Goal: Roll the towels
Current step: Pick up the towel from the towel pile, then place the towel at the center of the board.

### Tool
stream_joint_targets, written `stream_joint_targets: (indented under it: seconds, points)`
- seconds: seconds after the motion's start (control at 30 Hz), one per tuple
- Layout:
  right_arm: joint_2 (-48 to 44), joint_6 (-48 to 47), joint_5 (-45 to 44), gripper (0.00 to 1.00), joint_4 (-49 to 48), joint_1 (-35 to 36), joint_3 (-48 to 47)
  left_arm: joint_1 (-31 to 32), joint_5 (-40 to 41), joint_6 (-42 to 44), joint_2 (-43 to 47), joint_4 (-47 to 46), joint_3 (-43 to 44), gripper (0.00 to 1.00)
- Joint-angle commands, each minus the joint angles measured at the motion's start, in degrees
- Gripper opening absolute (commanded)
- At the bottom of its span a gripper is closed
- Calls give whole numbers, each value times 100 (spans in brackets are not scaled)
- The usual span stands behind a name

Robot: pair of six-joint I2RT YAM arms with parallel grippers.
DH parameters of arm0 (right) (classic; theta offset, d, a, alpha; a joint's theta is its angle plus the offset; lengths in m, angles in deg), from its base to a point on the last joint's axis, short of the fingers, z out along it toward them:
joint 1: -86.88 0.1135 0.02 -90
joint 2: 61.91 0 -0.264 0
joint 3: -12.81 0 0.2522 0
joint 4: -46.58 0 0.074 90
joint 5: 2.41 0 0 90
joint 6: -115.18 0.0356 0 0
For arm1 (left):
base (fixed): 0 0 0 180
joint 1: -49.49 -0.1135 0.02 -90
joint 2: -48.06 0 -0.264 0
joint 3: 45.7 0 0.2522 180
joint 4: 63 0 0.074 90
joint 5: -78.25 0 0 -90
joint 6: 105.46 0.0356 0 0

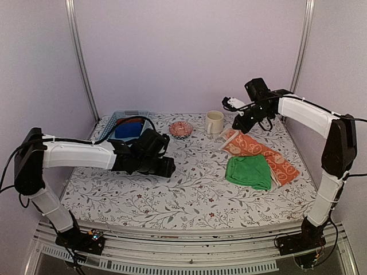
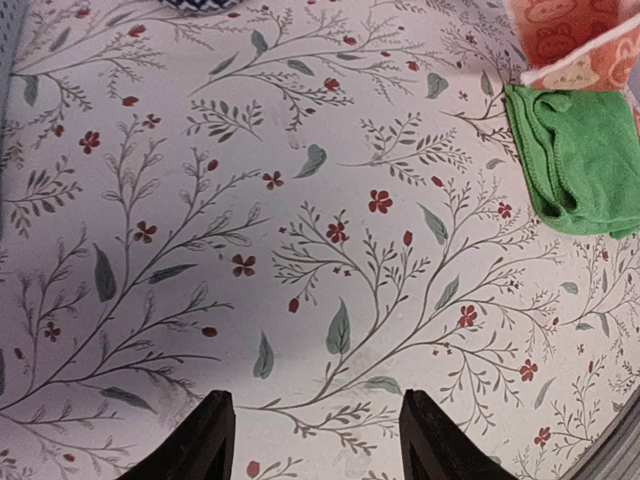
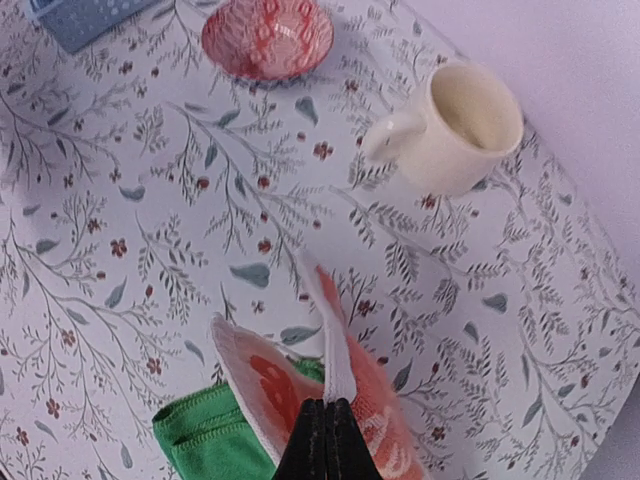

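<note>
An orange towel (image 1: 261,153) with white prints and pale edging lies at the right of the table, its far end lifted. My right gripper (image 3: 327,408) is shut on that towel's pale edge (image 3: 338,340), and the cloth (image 3: 270,385) curls up on both sides of the jaws. A plain green towel (image 1: 249,171) lies bunched against the orange one's near side, and it shows under the lifted cloth (image 3: 205,437). My left gripper (image 2: 315,412) hangs open over bare tablecloth at mid-left, well apart from the green towel (image 2: 585,165) and the orange towel (image 2: 565,35).
A cream mug (image 1: 214,122) stands at the back, just left of the orange towel's far end. A red patterned bowl (image 1: 180,129) sits left of the mug. A blue basket (image 1: 121,117) holding a blue cloth roll (image 1: 127,130) is at the back left.
</note>
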Motion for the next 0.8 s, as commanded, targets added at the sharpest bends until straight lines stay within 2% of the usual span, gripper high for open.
stream_joint_targets:
  seconds: [0.0, 0.07, 0.23, 0.3, 0.43, 0.6, 0.7, 0.77]
  points:
    - [197, 118, 858, 2, -317, 34, -1528, -355, 299, -24, 616, 234, -310, 58]
    - [322, 394, 1416, 2, -387, 135, -2067, -448, 425, -50, 851, 342, -397, 58]
    - [710, 506, 2165, 1, -197, 767, -3765, -618, 568, -140, 1429, 488, -642, 58]
    - [616, 613, 2673, 1, -332, 1006, -4071, -714, 623, -206, 1625, 545, -740, 58]
    - [92, 885, 3327, 1, -835, 1412, -4068, -863, 711, -298, 1928, 504, -937, 58]
    - [-43, 1110, 3844, 1, -547, 1570, -4282, -933, 812, -347, 1995, 463, -969, 58]
    - [-259, 927, 3687, 1, -536, 1571, -3661, -944, 883, -364, 1997, 384, -989, 58]
    - [-467, 773, 3195, 2, -744, 1564, -2923, -951, 843, -355, 1979, 297, -1018, 58]
